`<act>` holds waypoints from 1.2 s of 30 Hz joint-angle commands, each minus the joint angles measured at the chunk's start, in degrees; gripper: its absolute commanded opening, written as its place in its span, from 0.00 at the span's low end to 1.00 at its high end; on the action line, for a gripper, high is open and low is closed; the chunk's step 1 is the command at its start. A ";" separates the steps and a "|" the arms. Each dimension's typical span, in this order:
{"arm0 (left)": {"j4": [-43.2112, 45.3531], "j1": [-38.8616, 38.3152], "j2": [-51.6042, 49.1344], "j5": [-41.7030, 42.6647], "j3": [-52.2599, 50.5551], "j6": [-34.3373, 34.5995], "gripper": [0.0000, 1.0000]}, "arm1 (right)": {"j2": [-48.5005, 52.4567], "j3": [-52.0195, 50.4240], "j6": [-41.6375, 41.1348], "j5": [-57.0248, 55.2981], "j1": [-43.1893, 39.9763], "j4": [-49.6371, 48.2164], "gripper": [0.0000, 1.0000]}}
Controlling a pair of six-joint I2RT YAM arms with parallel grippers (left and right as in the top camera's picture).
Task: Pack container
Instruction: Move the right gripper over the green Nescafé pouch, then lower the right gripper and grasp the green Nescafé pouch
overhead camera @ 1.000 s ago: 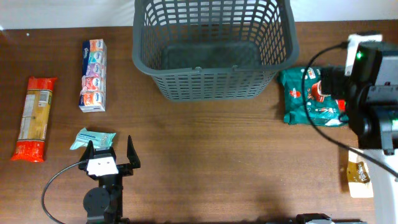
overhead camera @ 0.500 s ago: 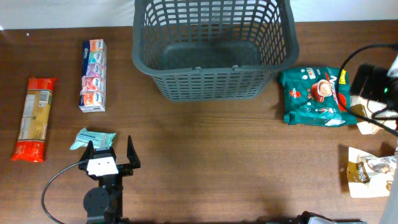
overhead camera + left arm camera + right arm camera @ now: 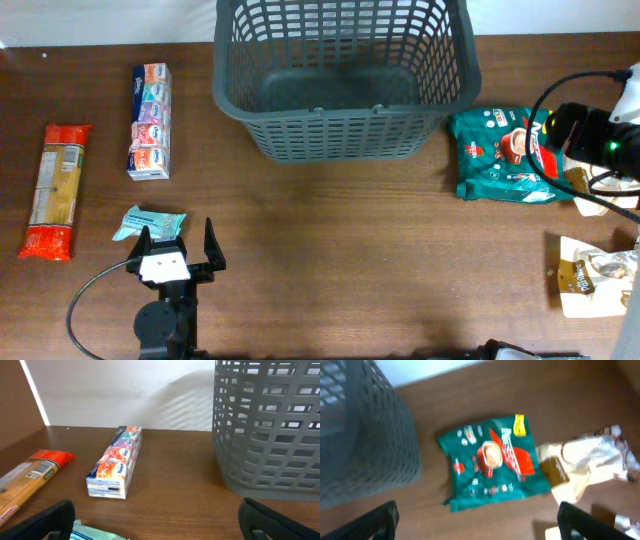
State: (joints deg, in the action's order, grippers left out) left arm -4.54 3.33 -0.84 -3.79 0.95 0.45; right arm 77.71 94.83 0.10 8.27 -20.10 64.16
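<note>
Right gripper (image 3: 479,522) was spread wide and empty, hovering over the green packet (image 3: 490,460) without touching it. Left gripper (image 3: 177,245) was also wide apart and empty, low near the table's front edge, with a teal packet (image 3: 150,222) just beside its left finger. Basket (image 3: 340,140) stood upright at back centre of the table (image 3: 330,260). Its base showed bare, so nothing was packed yet. Green packet lay flat just right of the basket, apart from it, and beige wrappers (image 3: 580,460) touched its right edge. Pasta bag (image 3: 55,190) and tissue pack (image 3: 148,120) lay well left of the basket.

Step, as judged: right arm reaching for the first item, the green packet. Next move likely called for a descent centred on the packet and a pinch at an edge or fold, since it lay flat and thin. It would have to miss the wrappers, then lift over the rim.
</note>
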 commanded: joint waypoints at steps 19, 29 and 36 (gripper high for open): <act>0.02 -0.20 0.50 0.63 -0.42 0.57 0.99 | 24.55 1.14 12.92 12.15 -0.22 -10.64 0.99; 0.02 -0.20 0.50 0.61 -0.42 0.57 0.99 | 25.97 1.09 16.24 10.56 -0.24 -11.74 0.99; 0.02 -0.20 0.50 0.61 -0.42 0.57 0.99 | 30.45 1.07 16.20 10.60 -0.24 -10.38 0.99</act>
State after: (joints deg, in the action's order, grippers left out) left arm -4.54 3.33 -0.84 -3.77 0.95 0.45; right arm 105.27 95.57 15.51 18.35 -20.12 53.54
